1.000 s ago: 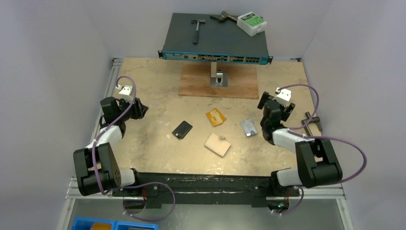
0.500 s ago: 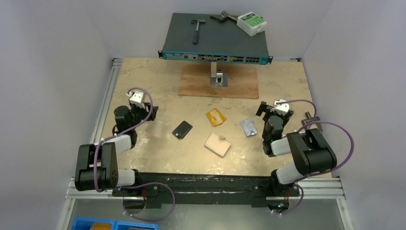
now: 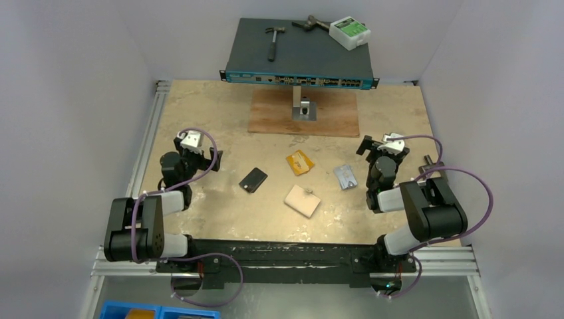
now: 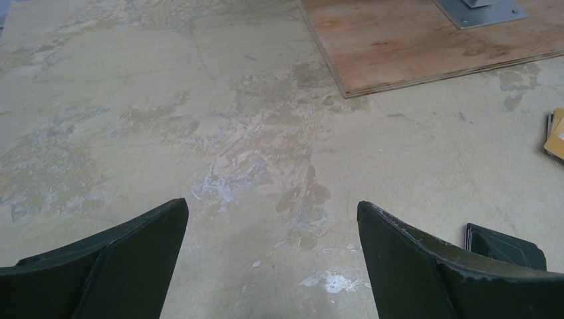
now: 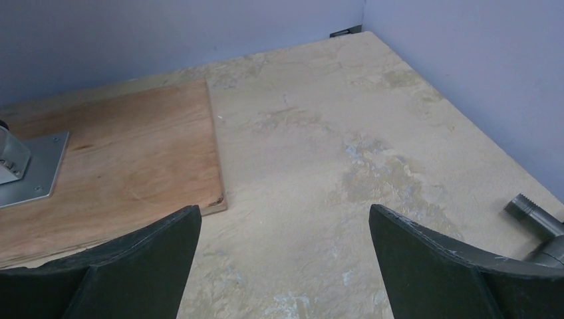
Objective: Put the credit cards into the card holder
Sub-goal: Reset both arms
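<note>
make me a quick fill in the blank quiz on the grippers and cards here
1. The left gripper is nearest the ___ card.
2. The right gripper is nearest the ___ card.
3. Both grippers are ___, holding nothing.

Missing words: black; silver; open

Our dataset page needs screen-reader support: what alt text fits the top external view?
On a beige tabletop lie a black plastic card, an orange-yellow card, a silver-grey card and a folded beige-tan wallet, all apart. The left gripper and right gripper flank them, both empty.
</note>
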You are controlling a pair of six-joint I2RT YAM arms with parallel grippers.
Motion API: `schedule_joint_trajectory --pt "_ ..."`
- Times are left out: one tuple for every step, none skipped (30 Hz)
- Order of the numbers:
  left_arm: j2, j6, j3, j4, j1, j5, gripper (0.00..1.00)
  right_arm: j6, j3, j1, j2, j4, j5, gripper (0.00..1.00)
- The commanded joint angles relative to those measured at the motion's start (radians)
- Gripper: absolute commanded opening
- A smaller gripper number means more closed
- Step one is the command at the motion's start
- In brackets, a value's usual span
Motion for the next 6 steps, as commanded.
schedule_joint_trajectory --pt "0.003 0.009 0.004 0.085 0.003 0.001 1.0 -0.012 0.01 -0.004 -0.011 0.07 -0.01 0.99" --pt "0.001 0.013 0.008 0.069 0.003 -0.001 1.0 -0.011 0.01 -0.003 -0.011 0.069 -0.011 0.99" --pt "-0.004 0.014 0.011 0.054 0.003 -0.003 1.0 -0.011 0.01 -0.003 -0.011 0.069 -0.01 0.99" --pt "-0.001 0.013 0.009 0.062 0.003 -0.004 1.0 -0.011 0.01 -0.004 -0.011 0.069 -0.01 0.99" --pt "0.001 0.013 0.008 0.072 0.003 -0.004 1.0 -0.011 0.01 -0.004 -0.01 0.069 -0.01 0.99" --pt "-0.002 0.013 0.005 0.071 0.003 -0.003 1.0 -0.01 0.01 -0.003 -0.011 0.069 -0.01 0.99"
